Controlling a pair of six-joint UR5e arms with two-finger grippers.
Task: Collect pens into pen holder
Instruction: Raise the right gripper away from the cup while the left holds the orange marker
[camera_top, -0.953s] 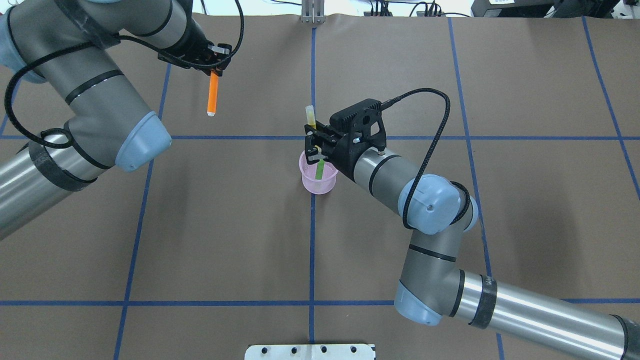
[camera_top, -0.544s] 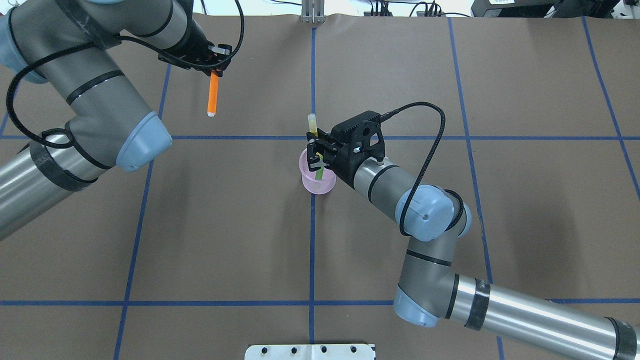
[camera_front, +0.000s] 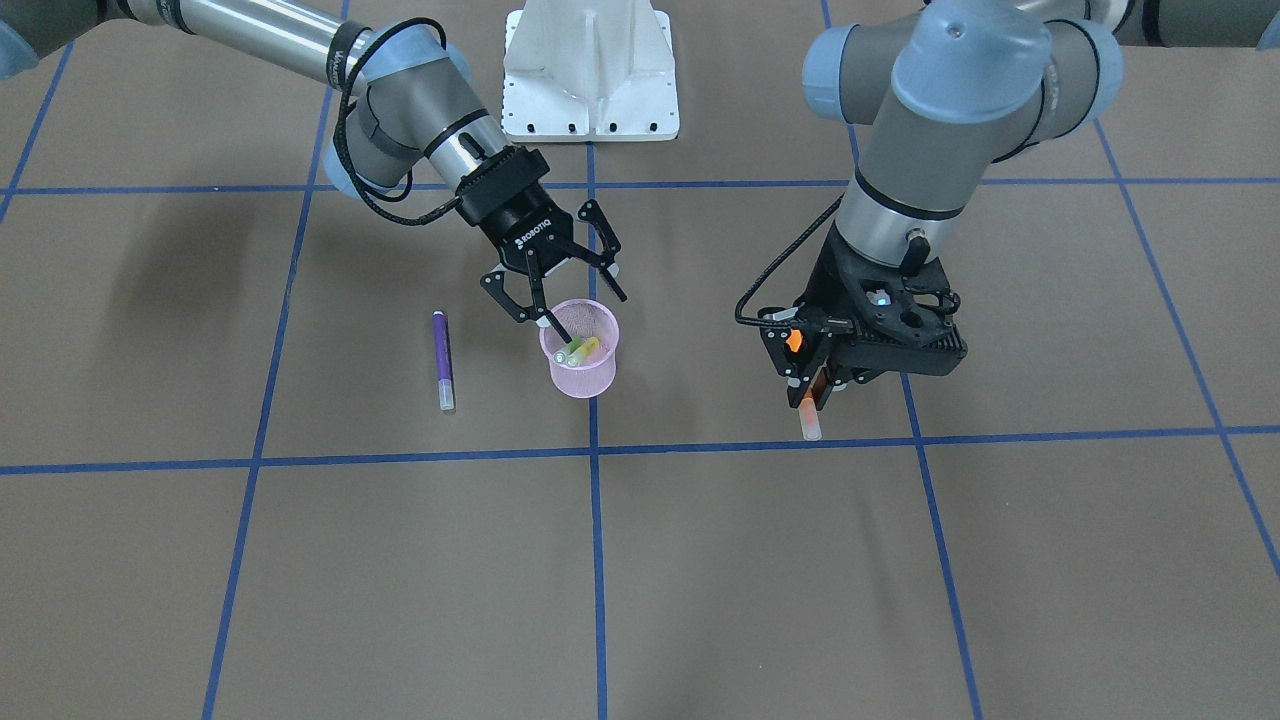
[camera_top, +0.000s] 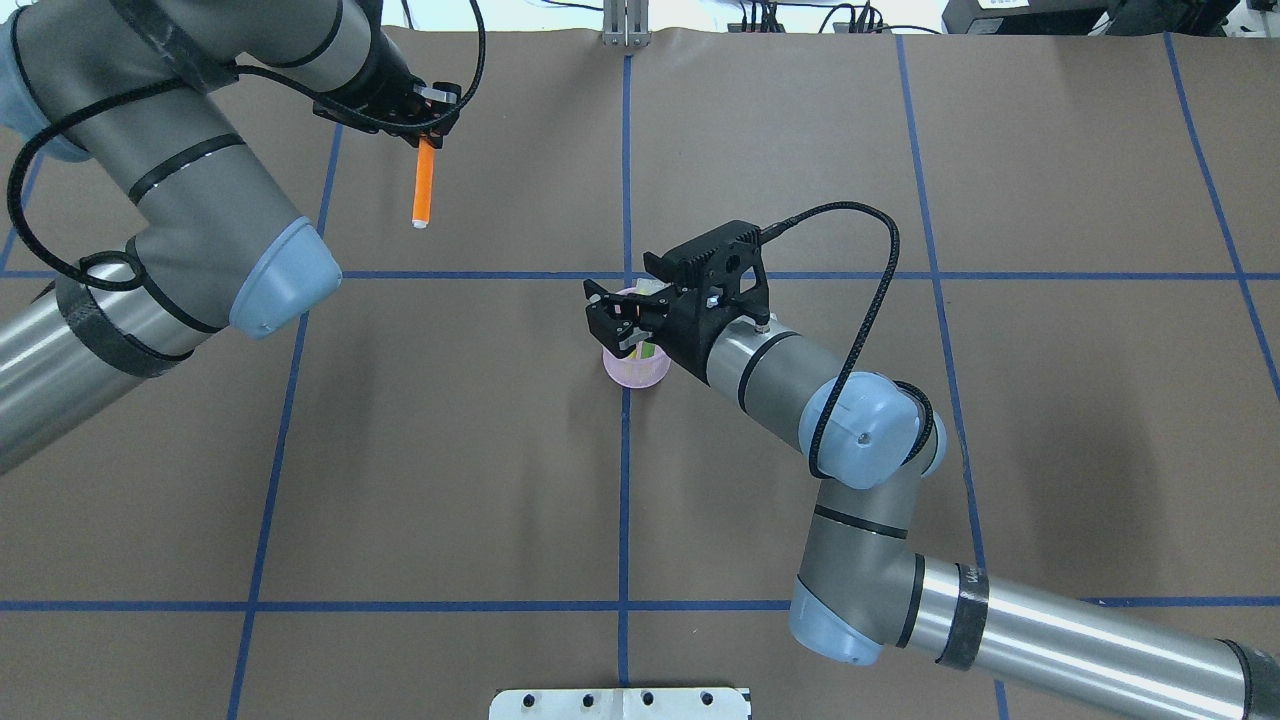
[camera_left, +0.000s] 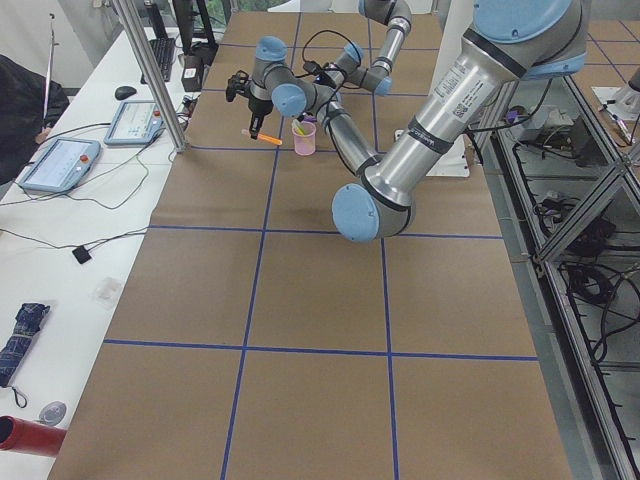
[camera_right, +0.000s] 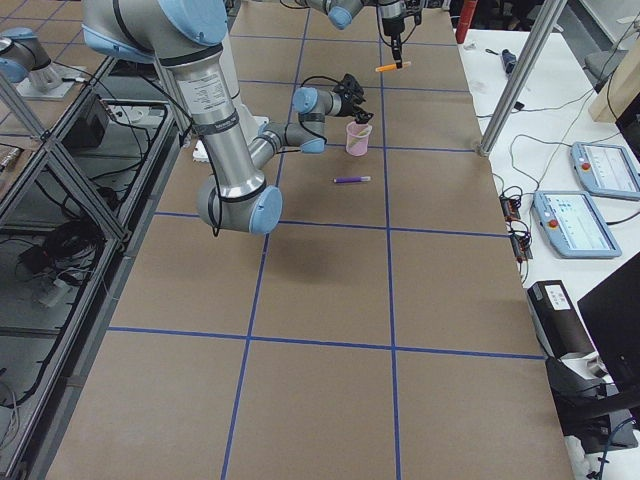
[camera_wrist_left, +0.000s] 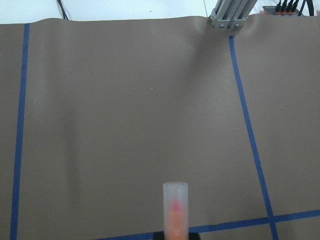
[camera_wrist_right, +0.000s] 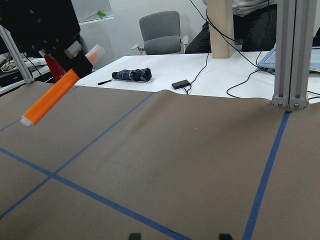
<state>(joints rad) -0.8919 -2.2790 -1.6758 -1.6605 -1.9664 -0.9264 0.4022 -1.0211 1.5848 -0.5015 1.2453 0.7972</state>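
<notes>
Right gripper: jaws spread wide with nothing between them; it hangs just over the mouth of the pink cup, its arm coming in from eleven o'clock in the front view; I cannot tell whether a finger touches the rim
Pink cup: small, round, see-through mesh, a little narrower at the base; it stands upright on a blue tape line, right below the right gripper at its six o'clock in the front view
Green pen: inside the pink cup, leaning, with its pale cap up near the rim and free of the fingers
Yellow pen: inside the pink cup just beside the green pen, cap up, leaning the same way
Purple pen: slim stick with a pale cap at its six o'clock end; it lies flat on the table at nine o'clock of the pink cup in the front view, well apart from the cup and from both grippers
Left gripper: clamped on the orange pen near its cap end; it sits at ten o'clock of the pink cup in the overhead view, well apart from it
Orange pen: bright orange body with a white butt end and a pale translucent cap; it is held slanted in the air, clear of the table; the body runs out from the fingers toward six o'clock in the overhead view
Table: brown paper crossed by a grid of blue tape
</notes>
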